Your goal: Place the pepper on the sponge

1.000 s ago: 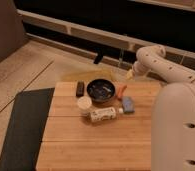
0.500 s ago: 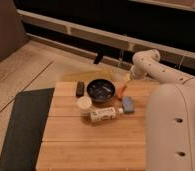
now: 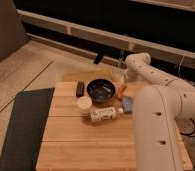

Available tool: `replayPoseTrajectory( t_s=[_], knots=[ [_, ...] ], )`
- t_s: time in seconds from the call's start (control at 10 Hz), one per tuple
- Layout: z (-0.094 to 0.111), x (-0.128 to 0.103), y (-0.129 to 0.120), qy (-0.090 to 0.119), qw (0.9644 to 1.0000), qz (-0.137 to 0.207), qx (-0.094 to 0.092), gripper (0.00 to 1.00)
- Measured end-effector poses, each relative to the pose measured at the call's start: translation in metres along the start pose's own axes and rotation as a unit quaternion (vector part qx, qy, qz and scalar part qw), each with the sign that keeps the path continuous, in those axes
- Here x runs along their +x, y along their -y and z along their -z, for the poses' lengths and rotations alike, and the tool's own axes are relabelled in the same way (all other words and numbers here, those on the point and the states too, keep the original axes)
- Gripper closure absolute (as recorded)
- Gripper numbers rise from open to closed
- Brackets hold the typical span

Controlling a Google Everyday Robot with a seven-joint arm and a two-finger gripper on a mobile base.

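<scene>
Gripper (image 3: 124, 80) hovering over far right part of desk (image 3: 81, 145), jaws standing spread, just above pepper (image 3: 122, 91). Pepper lying on desk right of dark bowl (image 3: 101, 90); sponge (image 3: 127, 103) sitting just nearer, apart from gripper.

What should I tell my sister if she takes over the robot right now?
End effector: open, holding nothing, hanging just above the pepper at the far right of the table.
Pepper: looks to lie on the table, right of the dark bowl, just behind the sponge and not on it.
Done: arm is lined up at the pepper.
Left: grab the pepper, lift it, set it on the sponge.
</scene>
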Motion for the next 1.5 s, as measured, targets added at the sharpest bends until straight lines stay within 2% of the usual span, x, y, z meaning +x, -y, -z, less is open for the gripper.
replayPoseTrajectory(
  t_s=[0.5, 0.6, 0.9, 1.0, 1.1, 1.2, 1.5],
  knots=[
    [-0.028, 0.003, -0.006, -0.040, 0.9992, -0.002, 0.000, 0.35],
    [-0.030, 0.004, -0.006, -0.046, 0.9989, -0.006, -0.003, 0.40],
    [-0.034, 0.006, -0.003, -0.053, 0.9981, -0.029, -0.013, 0.72],
    [-0.033, 0.007, -0.002, -0.055, 0.9977, -0.036, -0.018, 0.86],
    [-0.033, 0.007, -0.001, -0.056, 0.9975, -0.039, -0.021, 0.95],
    [-0.032, 0.005, 0.001, -0.053, 0.9973, -0.044, -0.025, 1.00],
    [-0.006, -0.028, 0.002, -0.013, 0.9979, -0.055, -0.031, 1.00]
  ],
)
